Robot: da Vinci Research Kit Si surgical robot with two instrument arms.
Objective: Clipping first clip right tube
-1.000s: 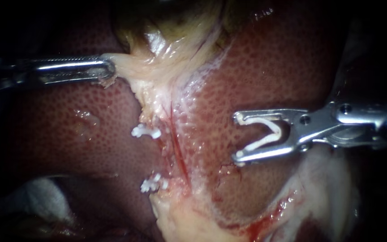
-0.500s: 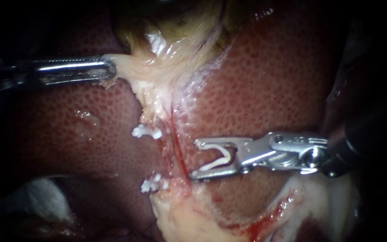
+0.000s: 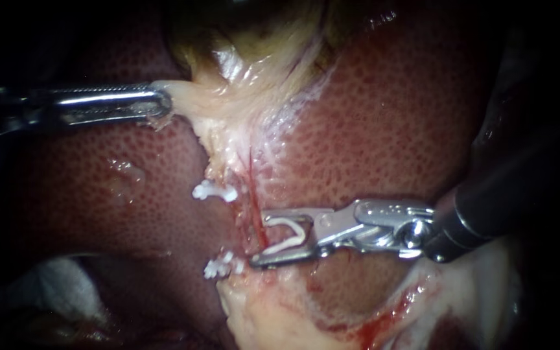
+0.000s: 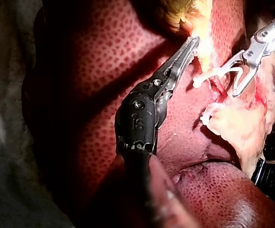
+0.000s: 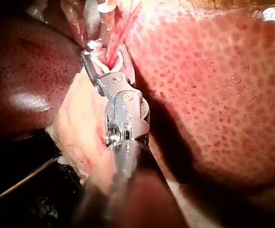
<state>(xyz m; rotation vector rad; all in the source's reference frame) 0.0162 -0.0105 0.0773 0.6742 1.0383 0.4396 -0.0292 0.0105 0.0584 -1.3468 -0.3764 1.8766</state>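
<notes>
In the endoscope view a thin red tube [image 3: 252, 188] runs down the pale strip between the liver lobes. My right instrument [image 3: 260, 238] holds an open white clip [image 3: 290, 236] in its jaws, which stand apart. One jaw lies on each side of this tube. The right wrist view shows the same tube [image 5: 114, 47] passing between those jaws [image 5: 106, 56]. My left instrument [image 3: 158, 104] is shut on pale gallbladder tissue [image 3: 189, 94] and holds it out to the left; it also appears in the left wrist view [image 4: 191, 45]. Two white clips [image 3: 214, 191] [image 3: 221, 266] sit on the tissue just left of the red tube.
Dark red liver [image 3: 390, 116] lies on both sides of the strip. Pale fatty tissue [image 3: 273, 311] fills the lower middle and white gauze [image 3: 66, 279] lies at the lower left. In the left wrist view my right instrument [image 4: 233, 75] works just beyond the left jaws.
My right instrument has moved left and down across the liver, carrying the clip until its jaws straddle the red tube. The left instrument has kept its hold and hardly moved.
</notes>
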